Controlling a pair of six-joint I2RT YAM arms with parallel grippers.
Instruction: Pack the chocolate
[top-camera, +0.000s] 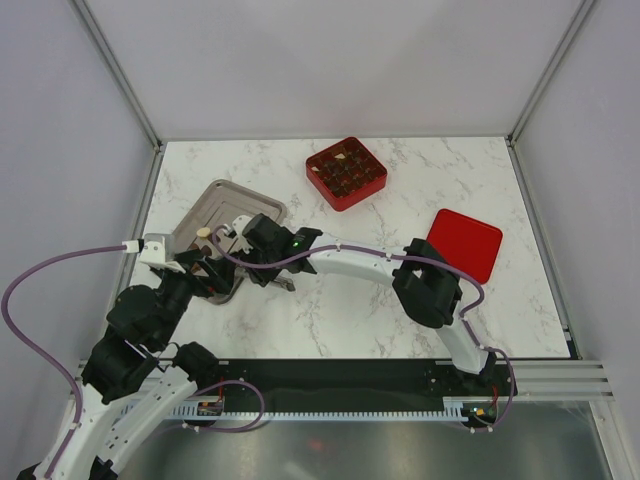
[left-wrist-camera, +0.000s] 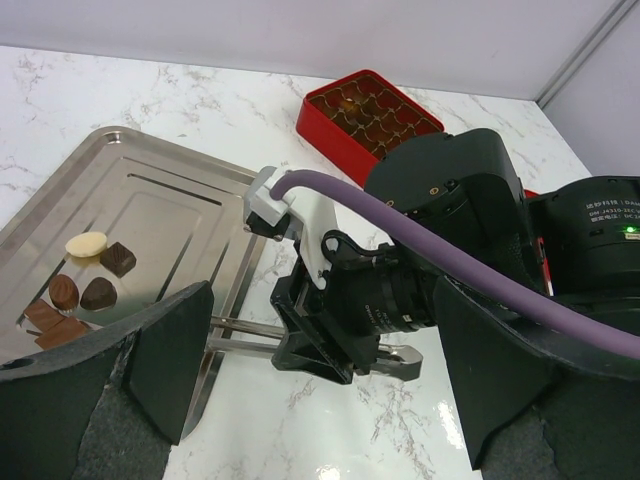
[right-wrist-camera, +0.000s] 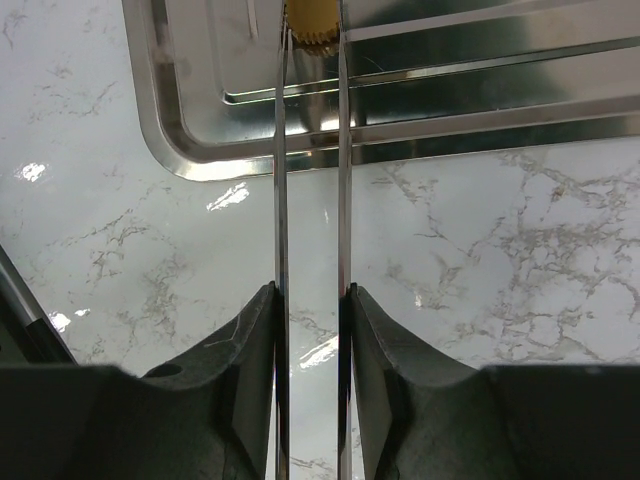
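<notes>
While left end effector (left-wrist-camera: 325, 372) gapes, right end effector (right-wrist-camera: 310, 322) pinches tongs (right-wrist-camera: 280, 200) (tips flank chocolate (right-wrist-camera: 312, 27)).

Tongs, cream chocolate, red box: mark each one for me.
tongs (right-wrist-camera: 341, 200): right wrist view, on the right blade, about mid-length.
cream chocolate (left-wrist-camera: 86, 243): left wrist view, on its top face.
red box (left-wrist-camera: 322, 132): left wrist view, on its outer side wall.

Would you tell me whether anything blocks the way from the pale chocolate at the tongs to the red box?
Nothing visible does. The pale chocolate sits between the tongs at the tray; only bare table lies between the tray and the open box, whose lid lies aside.
</notes>
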